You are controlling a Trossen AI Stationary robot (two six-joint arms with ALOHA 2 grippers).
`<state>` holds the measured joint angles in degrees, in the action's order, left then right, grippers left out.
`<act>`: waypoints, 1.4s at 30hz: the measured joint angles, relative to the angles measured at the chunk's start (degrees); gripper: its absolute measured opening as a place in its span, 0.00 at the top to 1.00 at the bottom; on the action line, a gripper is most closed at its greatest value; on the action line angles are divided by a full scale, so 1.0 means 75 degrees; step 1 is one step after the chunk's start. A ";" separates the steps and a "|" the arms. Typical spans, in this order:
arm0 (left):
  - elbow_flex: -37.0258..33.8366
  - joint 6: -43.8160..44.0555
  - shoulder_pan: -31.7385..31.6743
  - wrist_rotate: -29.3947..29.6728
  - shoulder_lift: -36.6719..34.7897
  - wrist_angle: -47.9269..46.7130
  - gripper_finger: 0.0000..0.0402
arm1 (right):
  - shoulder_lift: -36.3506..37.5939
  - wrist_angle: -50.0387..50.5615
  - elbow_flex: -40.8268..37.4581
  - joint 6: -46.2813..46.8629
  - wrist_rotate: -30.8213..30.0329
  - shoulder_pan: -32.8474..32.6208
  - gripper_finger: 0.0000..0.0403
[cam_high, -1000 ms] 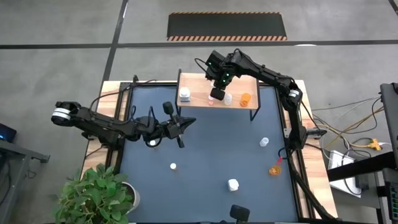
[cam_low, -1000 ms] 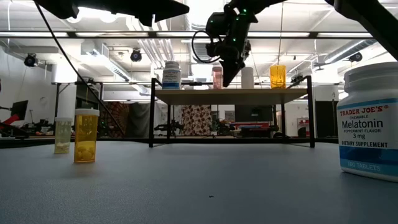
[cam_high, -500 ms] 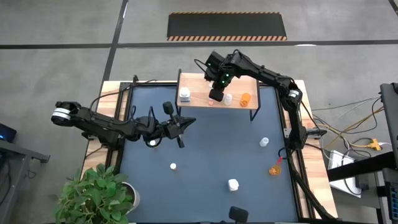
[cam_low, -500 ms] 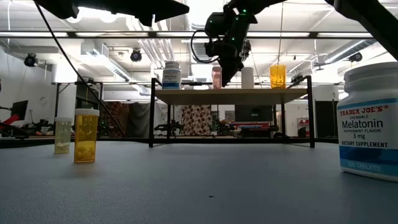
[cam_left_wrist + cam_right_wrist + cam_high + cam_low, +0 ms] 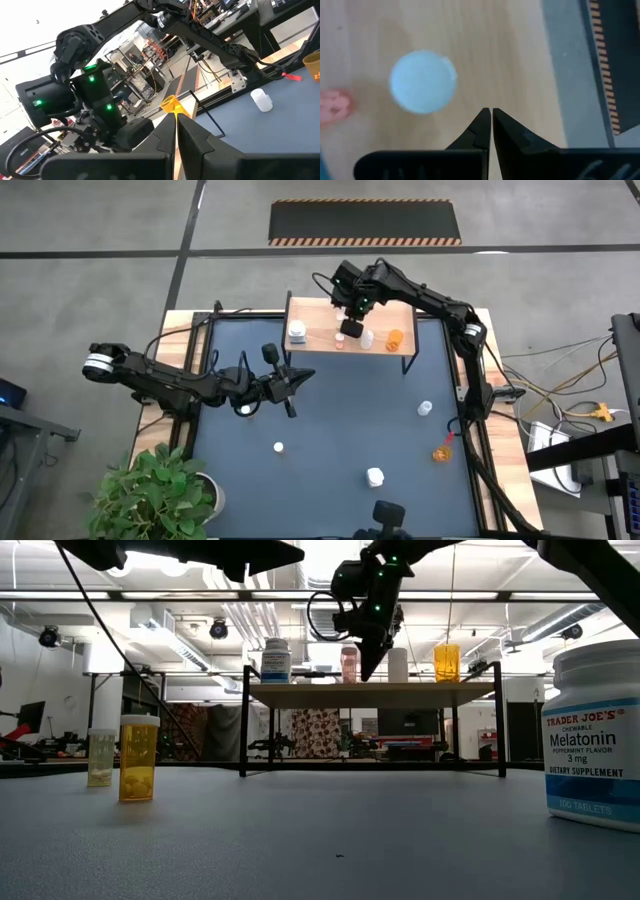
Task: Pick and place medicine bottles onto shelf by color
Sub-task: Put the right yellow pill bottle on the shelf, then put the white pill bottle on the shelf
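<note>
1. Left gripper (image 5: 296, 379): hangs above the left part of the dark blue table mat (image 5: 340, 420), short of the shelf; its two dark fingers (image 5: 192, 137) are pressed together with nothing between them.
2. Shelf: a small rectangular light-wood board on thin black metal legs (image 5: 315, 315), standing at the far edge of the mat.
3. Bottles on the shelf, seen in the low view: a white bottle with a blue-and-white label (image 5: 276, 661), a pinkish translucent bottle (image 5: 349, 664), a plain white bottle (image 5: 398, 664) and a translucent orange bottle (image 5: 446, 662).
4. Right gripper (image 5: 351, 328): poised over the middle of the shelf, just beside the pinkish bottle, fingers closed on nothing; its wrist view looks down on a round white cap (image 5: 423, 81).
5. Bottles on the mat: three white-capped ones (image 5: 278, 448) (image 5: 375, 476), a clear one (image 5: 425, 409) and an amber one (image 5: 441, 451) near the right edge.
</note>
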<state>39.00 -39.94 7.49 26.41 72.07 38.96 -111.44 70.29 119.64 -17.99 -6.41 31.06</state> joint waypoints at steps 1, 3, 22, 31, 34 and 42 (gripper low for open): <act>0.0000 0.0000 -0.0001 0.0001 0.0000 -0.0001 1.00 | -0.0001 -0.0120 -0.0001 -0.0075 0.0001 0.0025 0.98; 0.0000 -0.0005 0.0000 0.0003 0.0000 0.0000 1.00 | -0.0001 -0.0371 -0.0001 -0.0273 0.0048 0.0087 0.98; 0.0000 -0.0405 -0.0003 0.0000 0.0000 0.0000 1.00 | 0.0000 -0.0562 0.0054 -0.1750 0.1887 0.0211 0.98; 0.0000 -0.0528 -0.0003 0.0001 0.0000 0.0000 1.00 | 0.0000 -0.0359 0.0054 -0.1870 0.1937 0.0193 0.98; 0.0000 -0.0530 -0.0003 0.0002 0.0000 0.0002 1.00 | 0.0000 -0.0376 0.0054 -0.1813 0.1937 0.0193 0.98; 0.0000 -0.0530 -0.0003 0.0002 0.0000 0.0003 1.00 | 0.0006 -0.0380 0.0156 -0.1808 0.1855 0.0196 0.98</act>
<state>39.00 -43.92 7.46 26.43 72.07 38.98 -111.39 67.43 120.81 -31.55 7.50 32.53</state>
